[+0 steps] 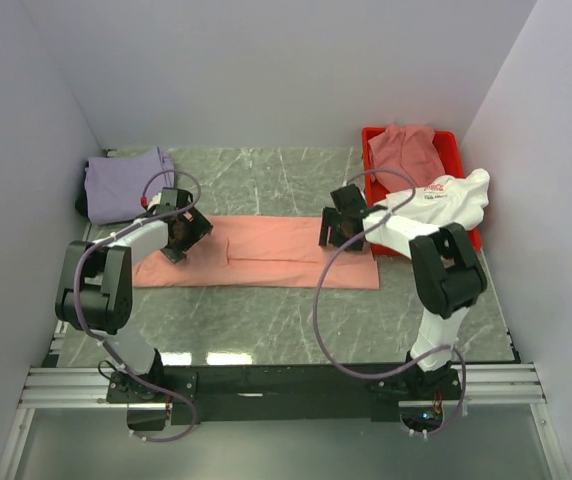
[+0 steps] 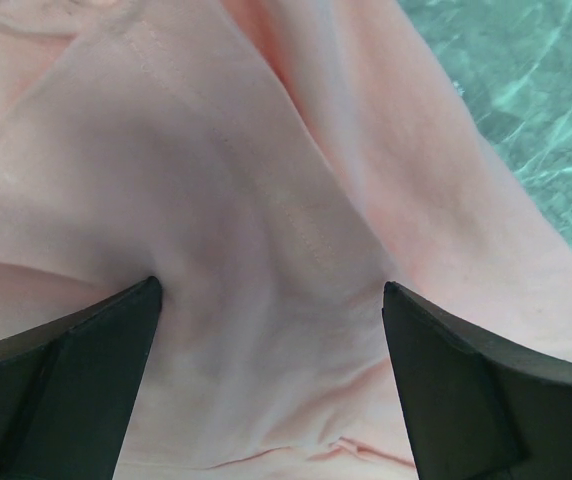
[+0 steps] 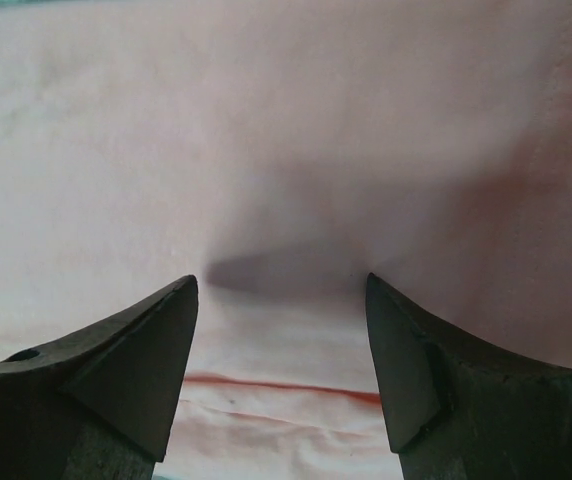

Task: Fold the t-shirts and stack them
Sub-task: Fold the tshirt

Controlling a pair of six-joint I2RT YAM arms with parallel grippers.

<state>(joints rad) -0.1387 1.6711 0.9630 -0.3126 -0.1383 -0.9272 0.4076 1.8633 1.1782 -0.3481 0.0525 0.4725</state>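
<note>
**Top view:** The salmon-pink tee (image 1: 266,255) lies flat mid-table as a long band running L–R, sides apparently folded in, with a faint step line near its centre. The left gripper (image 1: 181,232) sits over its left end and the right gripper (image 1: 338,228) over the far edge toward the right end. The lavender tee (image 1: 126,182) is folded at back left. The dusty-rose tee (image 1: 404,150) is in the red bin (image 1: 370,137) at back right. The white tee (image 1: 448,198), w/ small red print, drapes over the bin's front, just beside the right arm. Judged step: mid-fold on the pink one, stacking not yet begun.

**Left wrist:** The left gripper (image 2: 271,288) has its jaws spread wide w/ nothing between them. Its fingers (image 2: 76,390) are down at the cloth; contact can't be told. The fabric is soft, w/ shallow wrinkles and a stitched seam (image 2: 301,225) running diagonally. The marble table (image 2: 536,90) shows at upper right, so this end is near the tee's edge.

**Right wrist:** The right gripper (image 3: 281,283) is likewise parted and holds nothing. The cloth below is smooth, w/ a dark shadow between the tips, so they are v. close to it. A thin red line lies lower down; what it is can't be told.

**Next, prob.:** both pinch only the top layers at matching edges, then lift together and evenly. The thin cloth will sag and skew if one side leads.
</note>
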